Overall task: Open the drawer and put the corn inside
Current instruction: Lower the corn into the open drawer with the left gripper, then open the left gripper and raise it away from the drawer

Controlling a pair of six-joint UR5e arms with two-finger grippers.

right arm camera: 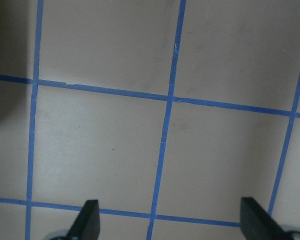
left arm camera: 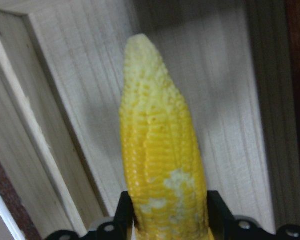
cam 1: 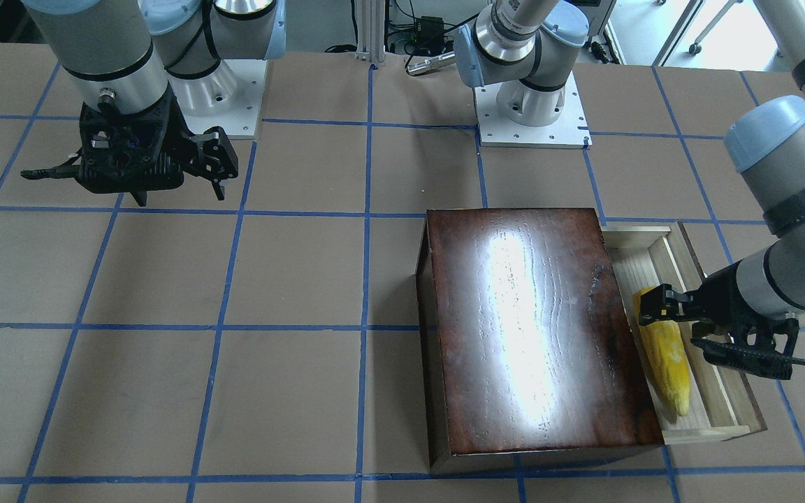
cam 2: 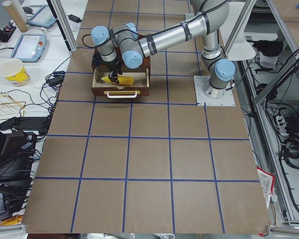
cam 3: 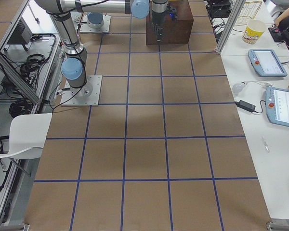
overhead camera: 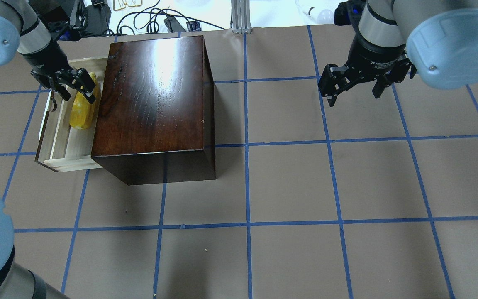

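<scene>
This is a robotics lab. The counter (overhead camera: 288, 182) is papered brown and gridded with blue tape (overhead camera: 246, 144). Arm bases are bolted to metal plates (cam 1: 570, 133). Teach pendants (cam 3: 267, 61) lie on a side bench (cam 3: 279, 159), and cables (overhead camera: 139, 18) trail past aluminium posts (overhead camera: 241, 14).

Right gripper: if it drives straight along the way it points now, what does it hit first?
The table. The right gripper is open and points roughly downward at bare brown paper crossed by blue tape lines. Nothing shows between it and the surface. Its height above the table is hard to judge.
</scene>
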